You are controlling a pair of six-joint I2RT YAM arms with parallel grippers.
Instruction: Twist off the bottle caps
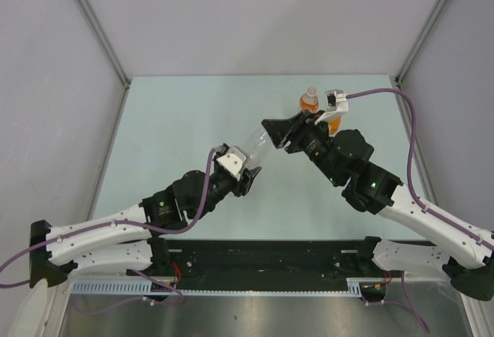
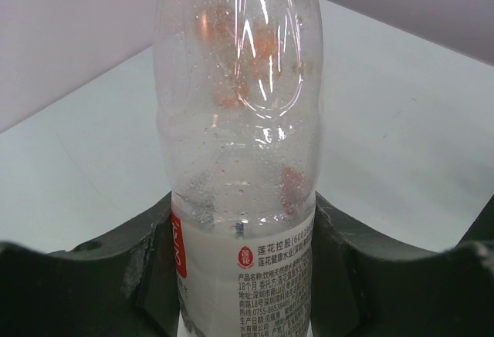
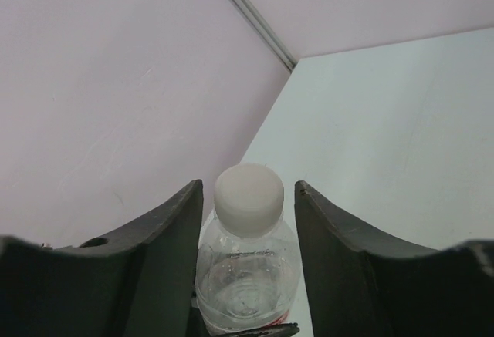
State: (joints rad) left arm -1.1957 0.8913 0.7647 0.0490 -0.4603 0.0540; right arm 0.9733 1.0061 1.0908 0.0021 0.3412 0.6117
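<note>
The table (image 1: 170, 121) is pale green, walled on three sides; the left arm (image 1: 116, 233) reaches up and right from its near left corner, and the right arm (image 1: 417, 210) reaches up and left from its near right corner; the two meet over the middle of the table, one at each end of the clear bottle (image 1: 258, 148), which lies slanted between them with its base toward the left arm; the left gripper (image 1: 247, 173) is clamped on the lower body of this bottle, and in its wrist view its dark fingers (image 2: 147, 275) press both sides of the bottle (image 2: 239, 121) at the top of the white-red label (image 2: 255, 283), with droplets on the clear wall above; the right gripper (image 1: 279, 133) sits over the neck end with its jaws apart, holding nothing; in its wrist view the fingers (image 3: 170, 237) stand either side of the bottle (image 3: 245, 283), and the cap (image 3: 248, 197), white and screwed on, sits between them with a gap on each side; whether the fingers touch the shoulder below it, I cannot tell; an orange bottle (image 1: 309, 106) stands upright near the far edge, just beyond the right gripper, with a second cap (image 1: 311, 90), white, on top; a second orange bottle (image 1: 334, 126) shows only as a patch past the right wrist.
</note>
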